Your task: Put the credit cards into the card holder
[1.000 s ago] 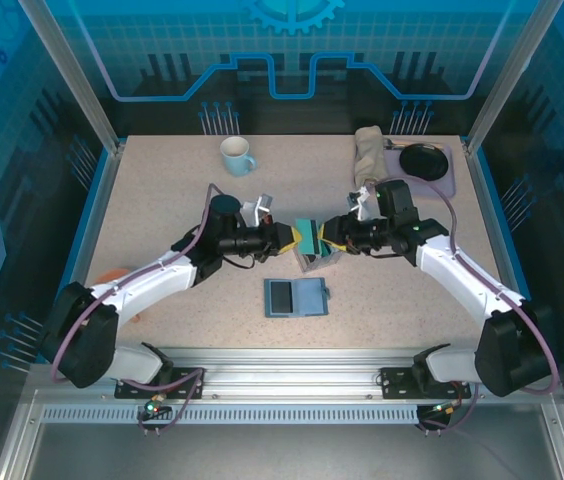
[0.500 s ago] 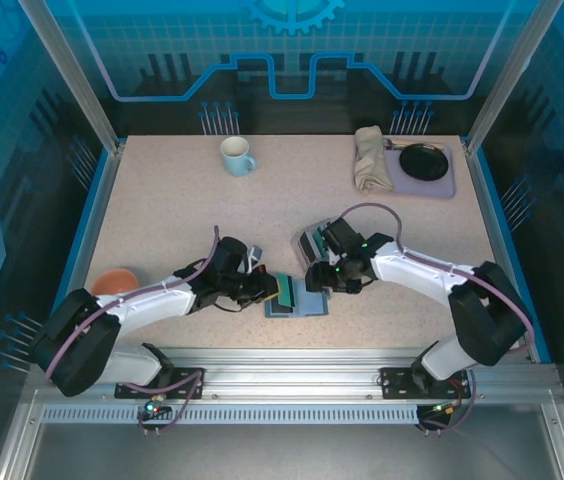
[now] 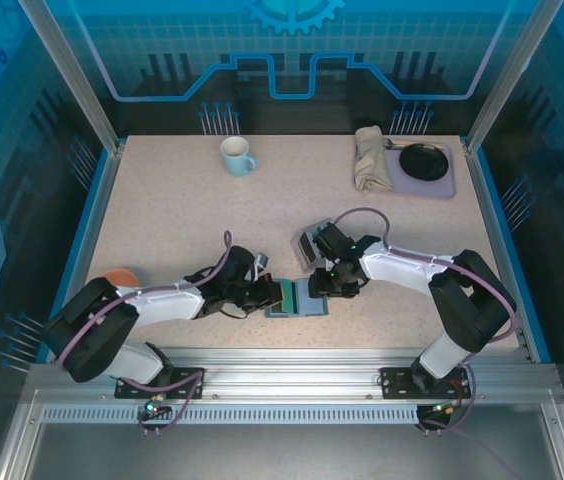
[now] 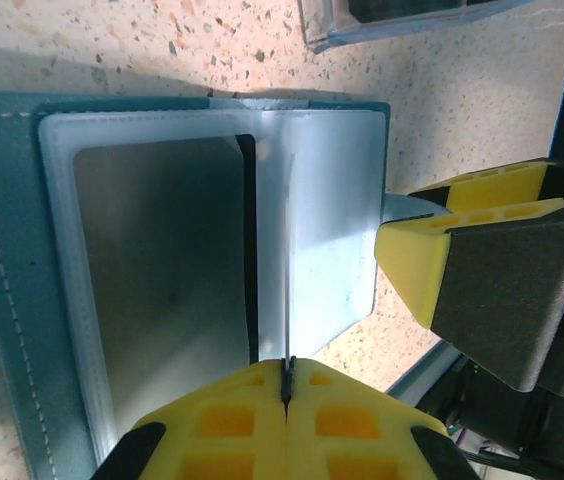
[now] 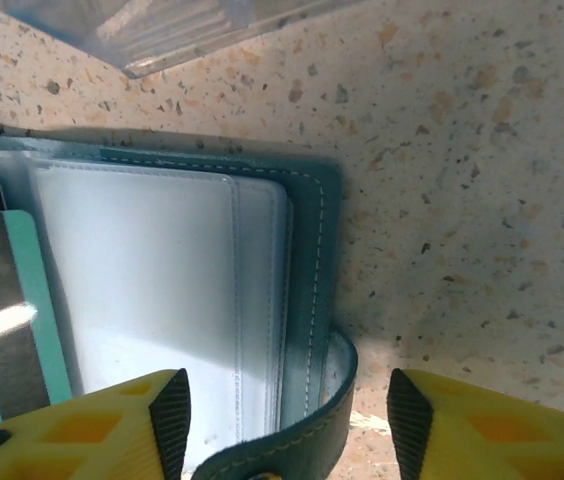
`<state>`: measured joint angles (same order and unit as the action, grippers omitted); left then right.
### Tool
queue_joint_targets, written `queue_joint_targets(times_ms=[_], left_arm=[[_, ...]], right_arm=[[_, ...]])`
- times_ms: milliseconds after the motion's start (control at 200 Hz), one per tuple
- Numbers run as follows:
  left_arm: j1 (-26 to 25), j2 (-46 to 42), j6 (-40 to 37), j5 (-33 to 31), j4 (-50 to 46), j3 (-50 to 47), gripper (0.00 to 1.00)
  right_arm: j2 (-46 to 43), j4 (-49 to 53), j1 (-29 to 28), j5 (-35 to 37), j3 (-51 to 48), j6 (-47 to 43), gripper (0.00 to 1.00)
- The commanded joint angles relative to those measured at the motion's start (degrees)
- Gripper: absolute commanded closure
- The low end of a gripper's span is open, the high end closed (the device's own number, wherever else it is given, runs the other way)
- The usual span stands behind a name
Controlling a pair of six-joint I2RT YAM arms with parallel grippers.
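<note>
Nearest you, the card holder (image 3: 312,305) lies open and flat on the bench (image 3: 162,220), close to its front edge, with its clear sleeves facing up. Your left fingers (image 4: 252,410) are pressed together on a teal credit card (image 3: 288,295), pinching one end and holding it over the holder's left half. From the left wrist you see the card only edge-on, as a thin dark line above the sleeve. Your right fingers (image 5: 92,425) are spread, straddling the holder's right cover edge, which curls up between them. Just behind the holder stands a pale grey card rack (image 3: 307,243). An orange bowl (image 3: 117,277) peeks out beside the left arm. At the far edge sit a mug (image 3: 236,155), a folded cloth (image 3: 369,158) and a purple tray (image 3: 442,185) carrying a dark dish (image 3: 424,160).
</note>
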<state>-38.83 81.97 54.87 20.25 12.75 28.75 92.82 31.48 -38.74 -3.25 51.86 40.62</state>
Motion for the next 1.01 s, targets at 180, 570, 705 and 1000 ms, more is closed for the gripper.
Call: queue_joint_targets(times_ms=[180,570,705,1000], left_arm=[[-1.76,5.20,-0.23,-1.69,9.38,-1.89,1.00],[-2.24,8.01,1.30,-1.44,11.58,-1.18,1.00],[-2.22,8.01,3.86,-2.26,13.78,-1.67,1.00],[-3.00,8.18,5.95,-4.75,14.78,-1.46,1.00]], right_arm=[[2.78,-2.57,0.06,-1.84,-3.12,0.69,0.65],[3.27,-4.66,1.01,-3.13,-4.84,1.21,0.73],[3.07,-5.21,1.28,-3.59,-5.45,1.54,0.73],[1.20,-6.83,2.47,-6.43,-6.90,2.34,0.73]])
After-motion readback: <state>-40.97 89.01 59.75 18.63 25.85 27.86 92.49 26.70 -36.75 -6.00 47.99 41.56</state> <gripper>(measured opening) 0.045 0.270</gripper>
